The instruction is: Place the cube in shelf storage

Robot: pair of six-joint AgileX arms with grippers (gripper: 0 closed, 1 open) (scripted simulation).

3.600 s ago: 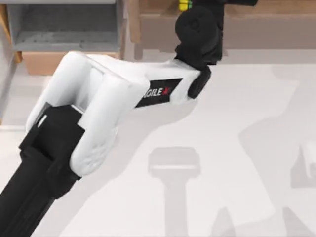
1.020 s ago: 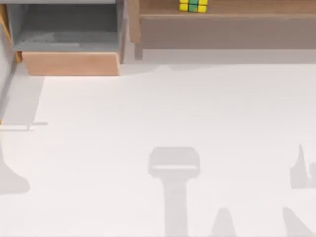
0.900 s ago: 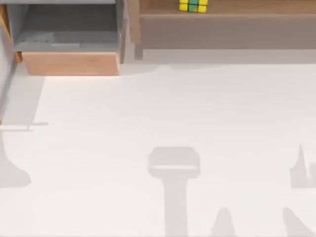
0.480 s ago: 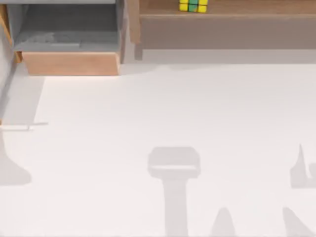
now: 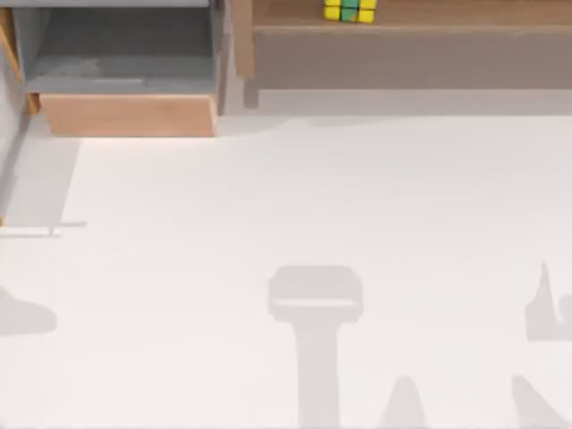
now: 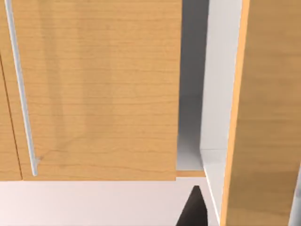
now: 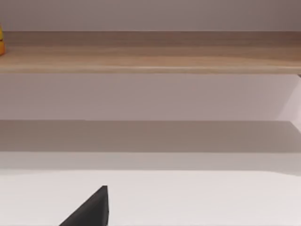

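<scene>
Sitting alone on the long brown wooden shelf unit [image 5: 402, 54], the small yellow, green and blue puzzle cube [image 5: 349, 10] rests on its top board, where 3.6 s ago the left arm reached over it; that arm has since left the top view, leaving shadows on the white surface [image 5: 295, 197]. Left gripper [image 6: 192, 209] faces a pale wood cabinet door [image 6: 94, 89]; right gripper [image 7: 89, 209] faces the shelf; cannot tell either's fingers.

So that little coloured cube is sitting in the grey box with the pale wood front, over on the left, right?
Not quite. In the top view the cube rests on the brown shelf storage, which runs along the back toward the right. The grey box on the left holds no cube.
</scene>
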